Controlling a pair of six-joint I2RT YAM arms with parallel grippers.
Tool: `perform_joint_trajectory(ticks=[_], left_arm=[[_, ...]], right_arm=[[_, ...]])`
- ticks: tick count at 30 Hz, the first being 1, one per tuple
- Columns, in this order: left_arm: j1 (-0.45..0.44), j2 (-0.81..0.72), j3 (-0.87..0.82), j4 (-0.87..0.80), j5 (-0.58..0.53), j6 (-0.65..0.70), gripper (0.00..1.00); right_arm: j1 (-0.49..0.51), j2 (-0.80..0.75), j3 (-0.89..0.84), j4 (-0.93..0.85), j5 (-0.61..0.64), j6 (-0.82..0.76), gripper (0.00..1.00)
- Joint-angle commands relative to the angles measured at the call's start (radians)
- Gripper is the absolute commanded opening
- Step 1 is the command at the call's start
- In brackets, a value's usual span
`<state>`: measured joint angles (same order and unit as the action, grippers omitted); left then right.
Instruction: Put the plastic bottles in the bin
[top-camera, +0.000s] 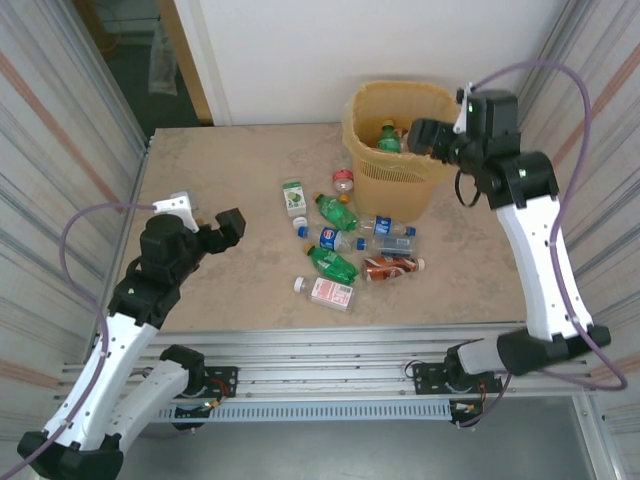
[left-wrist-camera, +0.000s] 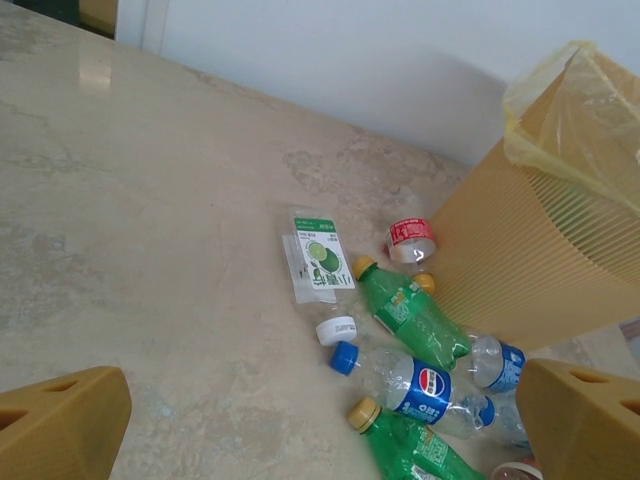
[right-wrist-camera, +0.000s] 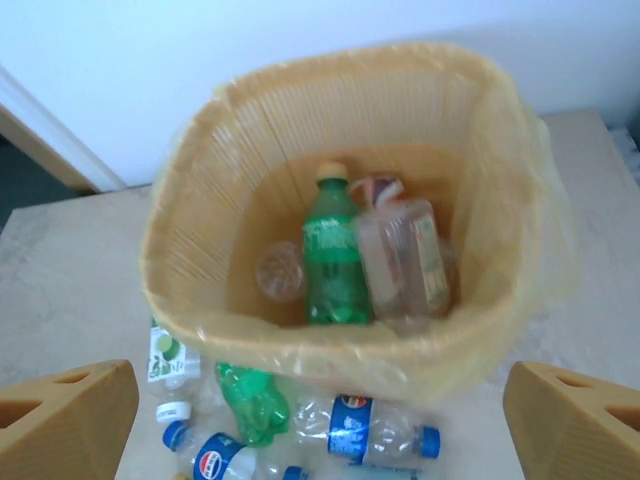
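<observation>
Green bottle (right-wrist-camera: 333, 262) lies in the bin (right-wrist-camera: 200, 215) below the right gripper (right-wrist-camera: 320, 415).

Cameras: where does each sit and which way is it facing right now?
Top external: above and behind the bases, looking down on the table; both arms, left end effector and right end effector show.
Left wrist: well above the table, facing the loose bottles and the bin wall; its fingers at the bottom corners.
Right wrist: above the bin, looking down into it; its fingers at the bottom corners.
Shared: both wrist views catch the lime-label bottle and the bin.
</observation>
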<state>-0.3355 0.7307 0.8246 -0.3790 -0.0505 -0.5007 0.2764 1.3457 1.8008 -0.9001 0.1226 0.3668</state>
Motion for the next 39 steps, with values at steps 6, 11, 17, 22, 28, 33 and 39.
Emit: perform_joint_trajectory(ticks=[6, 11, 17, 22, 28, 33, 39], left_arm=[[-0.004, 0.031, 0.003, 0.023, 0.038, 0.013, 0.99], [-0.004, 0.054, -0.005, 0.037, 0.044, 0.006, 0.99], [-0.004, 0.087, 0.003, 0.034, 0.049, 0.005, 0.99], [-0.004, 0.109, 0.001, 0.044, 0.058, 0.0, 0.99], [-0.004, 0.124, -0.004, 0.045, 0.065, -0.006, 0.99], [-0.004, 0.128, -0.013, 0.048, 0.06, -0.006, 0.99], [-0.003, 0.127, -0.02, 0.045, 0.053, -0.007, 0.99]], right_arm=[[0.116, -0.306, -0.438, -0.013, 0.232, 0.35, 0.99], [0.218, -0.427, -0.685, -0.055, 0.291, 0.589, 0.98], [0.31, -0.458, -0.937, 0.013, 0.204, 0.847, 0.98], [0.339, -0.438, -1.038, 0.13, 0.158, 0.949, 0.98], [0.337, -0.363, -1.049, 0.219, 0.117, 0.959, 0.98], [0.337, -0.241, -1.034, 0.303, 0.058, 0.943, 0.98], [0.34, -0.102, -1.008, 0.361, -0.005, 0.937, 0.98]])
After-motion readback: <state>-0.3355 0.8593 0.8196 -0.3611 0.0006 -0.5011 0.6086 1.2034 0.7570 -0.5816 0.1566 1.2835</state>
